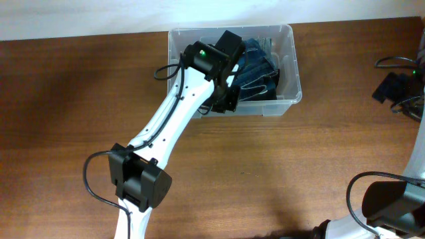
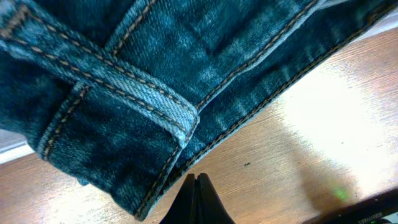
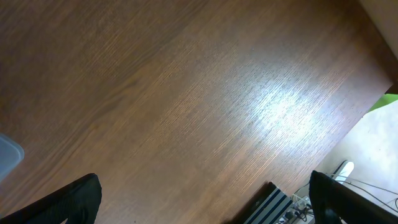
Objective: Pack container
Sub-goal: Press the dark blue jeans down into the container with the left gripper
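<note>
The clear plastic container [image 1: 294, 61] stands at the back middle of the wooden table. Folded blue jeans [image 1: 260, 72] lie in it. My left arm reaches over the container's front left corner, and its gripper [image 1: 226, 101] hangs at the front wall. In the left wrist view the jeans [image 2: 143, 74] fill the upper frame with a belt loop and orange seams. The left fingers [image 2: 196, 186] are pressed together with nothing between them, just below the denim's edge. My right gripper [image 3: 205, 205] is open and empty above bare wood.
My right gripper and its black cables hang above the table's right edge. The right wrist view shows the table's far edge, a striped box [image 3: 273, 205] and a pale translucent corner [image 3: 9, 155] at the left.
</note>
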`<state>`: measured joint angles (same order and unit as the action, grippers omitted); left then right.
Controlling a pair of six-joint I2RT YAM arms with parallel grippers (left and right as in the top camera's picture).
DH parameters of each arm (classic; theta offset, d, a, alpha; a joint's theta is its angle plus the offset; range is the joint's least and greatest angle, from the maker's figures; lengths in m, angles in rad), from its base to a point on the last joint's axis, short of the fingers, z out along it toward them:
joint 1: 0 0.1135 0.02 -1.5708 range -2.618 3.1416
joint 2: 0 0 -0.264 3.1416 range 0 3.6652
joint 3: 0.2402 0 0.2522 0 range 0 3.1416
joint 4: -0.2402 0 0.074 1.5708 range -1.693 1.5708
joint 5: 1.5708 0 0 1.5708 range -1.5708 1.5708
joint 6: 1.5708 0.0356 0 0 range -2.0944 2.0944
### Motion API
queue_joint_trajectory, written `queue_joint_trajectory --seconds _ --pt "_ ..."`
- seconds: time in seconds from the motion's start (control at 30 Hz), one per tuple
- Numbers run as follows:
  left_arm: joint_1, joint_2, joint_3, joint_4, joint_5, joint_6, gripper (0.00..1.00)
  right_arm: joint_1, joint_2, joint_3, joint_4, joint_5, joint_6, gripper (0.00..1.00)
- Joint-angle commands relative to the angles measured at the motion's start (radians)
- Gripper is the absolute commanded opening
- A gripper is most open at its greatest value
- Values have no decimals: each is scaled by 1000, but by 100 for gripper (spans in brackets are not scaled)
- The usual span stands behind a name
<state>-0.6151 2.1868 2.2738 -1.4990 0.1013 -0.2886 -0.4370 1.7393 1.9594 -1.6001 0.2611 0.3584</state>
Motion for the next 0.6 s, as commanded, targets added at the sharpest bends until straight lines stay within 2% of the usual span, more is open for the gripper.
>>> queue_joint_trajectory --seconds 0.0,0.57 --pt "2 6 -2 9 7 -14 1 -2 7 2 0 11 -3 98" --pt "9 77 -2 70 -7 -14 1 -2 7 2 0 11 -3 98"
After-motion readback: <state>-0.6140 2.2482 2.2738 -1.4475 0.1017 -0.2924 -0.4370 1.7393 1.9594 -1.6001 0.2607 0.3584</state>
